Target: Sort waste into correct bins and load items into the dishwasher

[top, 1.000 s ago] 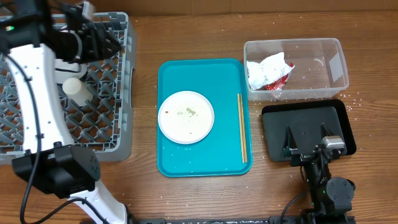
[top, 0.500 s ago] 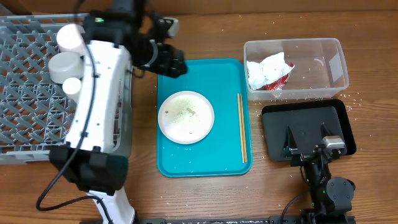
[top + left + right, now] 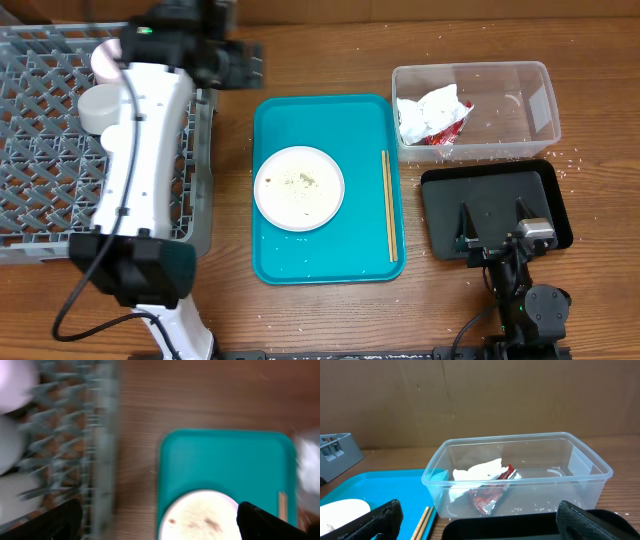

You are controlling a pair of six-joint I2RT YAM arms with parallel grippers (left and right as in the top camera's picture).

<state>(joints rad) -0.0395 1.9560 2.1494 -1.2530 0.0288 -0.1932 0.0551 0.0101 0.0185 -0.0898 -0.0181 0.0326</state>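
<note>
My left jaws wide, empty, off corner of teal tray (image 3: 365, 120): free, I judge, for crumb-speckled plate (image 3: 299, 187) on it. My right jaws wide, idle over black tray (image 3: 545, 190) beside it.

A teal serving tray (image 3: 320, 120) lies flat near the middle of the wooden table (image 3: 320, 50), its long sides running from the near edge toward the far one. A pair of thin wooden chopsticks (image 3: 389, 205) lies inside the tray, close together, just inside its right rim and parallel to it. Beyond the tray's far side, a plain brown board (image 3: 470, 400) stands upright behind the table.
</note>
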